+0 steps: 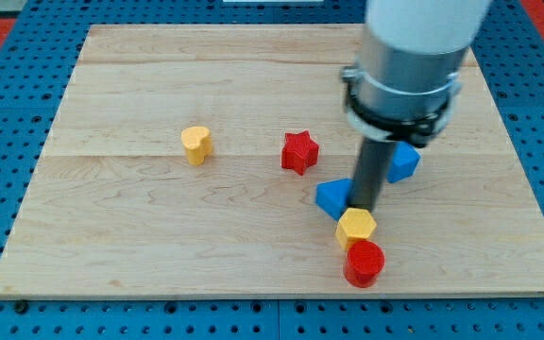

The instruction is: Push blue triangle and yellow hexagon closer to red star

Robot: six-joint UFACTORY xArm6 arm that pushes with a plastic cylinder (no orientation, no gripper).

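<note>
My tip (363, 208) touches the smooth blue triangle (331, 198) above the yellow hexagon (356, 228), right of the red star (299, 151); no jaws exist.

The blue triangle (331, 198) is lying flat on the wooden board, right of centre, with one corner pointing towards 10 o'clock; my rod is covering its right edge. The yellow hexagon (356, 228) is sitting flat just at the triangle's 5 o'clock, close enough that the two seem to be touching. The red star (299, 151) is resting upright on its flat base near the board's middle, at about 11 o'clock from the triangle and apart from it, with bare wood showing between them. The hexagon is lying farther from the star than the triangle, at the star's 5 o'clock.
</note>
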